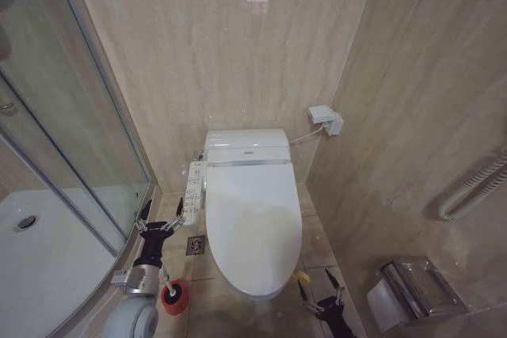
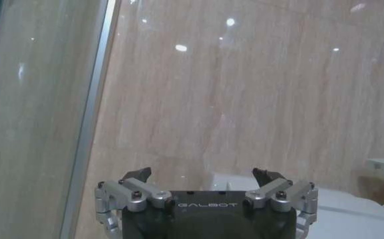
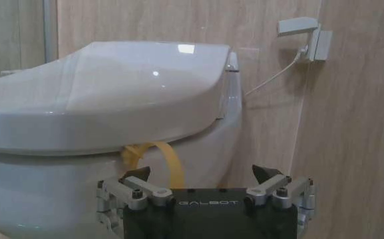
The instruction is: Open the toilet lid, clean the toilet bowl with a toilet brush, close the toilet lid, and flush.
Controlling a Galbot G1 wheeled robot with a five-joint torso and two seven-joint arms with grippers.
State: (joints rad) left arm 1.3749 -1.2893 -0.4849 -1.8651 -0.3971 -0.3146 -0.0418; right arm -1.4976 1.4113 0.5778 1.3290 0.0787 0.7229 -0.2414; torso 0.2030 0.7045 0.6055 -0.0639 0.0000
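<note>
The toilet lid lies shut over the white toilet bowl, glossy in the right wrist view. A yellow ribbon loop hangs from the lid's right rim. The toilet brush stands in a round red cup on the floor left of the bowl, its black head down in the cup. My left gripper is open beside the bowl's button panel, just above the brush, and faces the wall. My right gripper is open low at the bowl's front right, close to the ribbon.
A curved glass shower screen and white shower tray close off the left. A floor drain lies left of the bowl. A paper holder, a coiled cord and a wall socket box line the right wall.
</note>
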